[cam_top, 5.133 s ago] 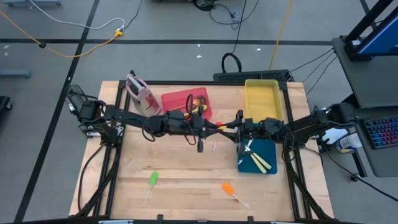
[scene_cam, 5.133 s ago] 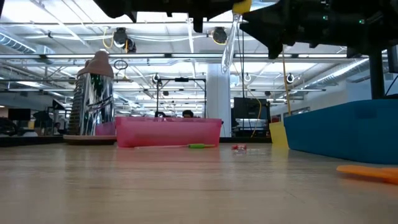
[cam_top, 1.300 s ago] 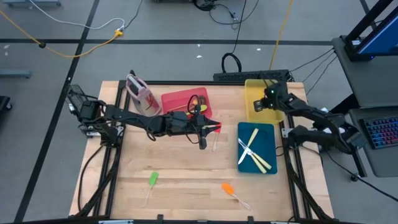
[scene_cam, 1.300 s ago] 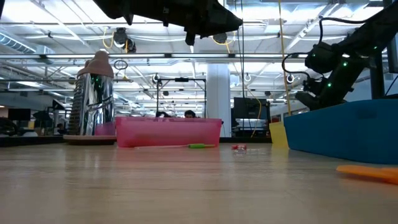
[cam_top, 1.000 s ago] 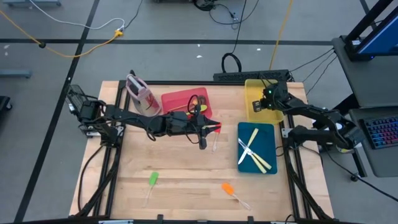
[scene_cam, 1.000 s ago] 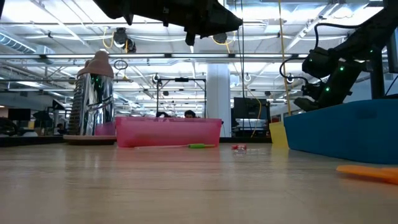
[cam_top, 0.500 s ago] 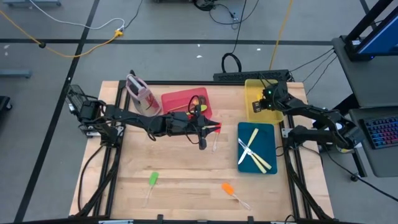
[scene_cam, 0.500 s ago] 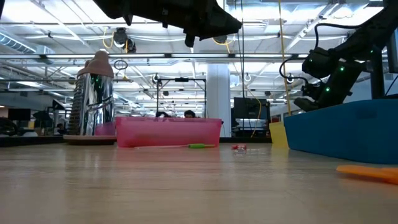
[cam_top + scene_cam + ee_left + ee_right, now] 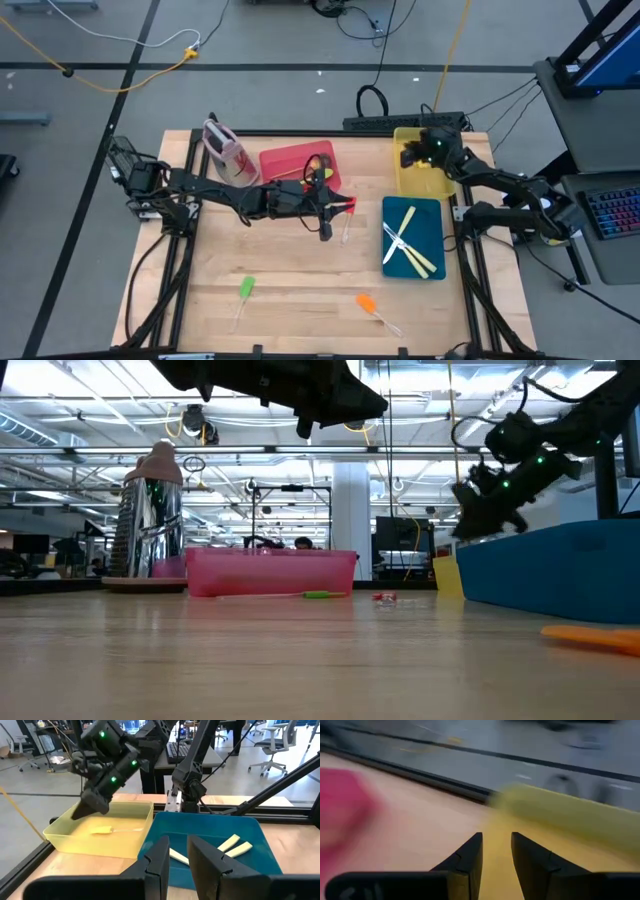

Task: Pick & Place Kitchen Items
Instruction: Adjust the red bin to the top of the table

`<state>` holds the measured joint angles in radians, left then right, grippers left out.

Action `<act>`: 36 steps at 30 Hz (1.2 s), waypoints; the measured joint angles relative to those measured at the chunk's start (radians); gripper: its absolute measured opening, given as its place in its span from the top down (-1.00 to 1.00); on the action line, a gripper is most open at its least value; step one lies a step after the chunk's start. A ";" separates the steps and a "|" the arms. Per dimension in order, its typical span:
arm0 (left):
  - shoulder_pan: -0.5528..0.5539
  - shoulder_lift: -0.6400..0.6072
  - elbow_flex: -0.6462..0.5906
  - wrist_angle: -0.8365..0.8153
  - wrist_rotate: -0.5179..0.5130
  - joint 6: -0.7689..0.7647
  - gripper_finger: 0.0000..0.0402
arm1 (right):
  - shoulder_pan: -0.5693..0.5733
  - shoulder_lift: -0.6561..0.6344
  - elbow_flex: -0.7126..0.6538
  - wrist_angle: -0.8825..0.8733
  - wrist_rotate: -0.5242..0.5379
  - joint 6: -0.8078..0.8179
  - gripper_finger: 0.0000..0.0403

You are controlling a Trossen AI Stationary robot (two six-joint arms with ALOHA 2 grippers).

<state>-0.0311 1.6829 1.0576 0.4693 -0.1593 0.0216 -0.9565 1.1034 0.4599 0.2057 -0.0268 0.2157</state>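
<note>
We see the right gripper [image 9: 410, 157] raised over the far end of the yellow tray [image 9: 440, 187], its fingers [image 9: 465, 857] set a narrow gap apart with nothing between them. A yellow-headed spatula [image 9: 114, 830] lies flat on the floor of that tray, just below the gripper in the left wrist view.

The left gripper [image 9: 324, 232] hangs above the middle of the desk [image 9: 300, 300], just in front of the red tray [image 9: 285, 165]; its fingers [image 9: 159, 861] stand narrowly apart and carry nothing.

In the blue tray [image 9: 432, 240] we count 2 cream-handled knives [image 9: 418, 260] lying side by side and a third utensil [image 9: 398, 234] crossing them. A red spatula [image 9: 347, 208] lies on the desk between the red tray and the blue tray. A green spatula [image 9: 243, 292] and an orange spatula [image 9: 372, 309] lie well apart near the front edge. The red tray holds a few utensils [image 9: 318, 168] we cannot tell apart. The pink-and-grey container [image 9: 222, 146] stands upright beside the red tray
</note>
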 joint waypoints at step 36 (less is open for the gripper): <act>-0.003 0.000 0.000 -0.498 -0.051 -0.219 0.32 | 0.849 0.000 0.000 0.169 -0.123 -0.065 0.54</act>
<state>-0.0341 1.6829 1.0580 -0.0288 -0.2104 -0.1970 -0.1076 1.1038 0.4599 0.3748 -0.1498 0.1510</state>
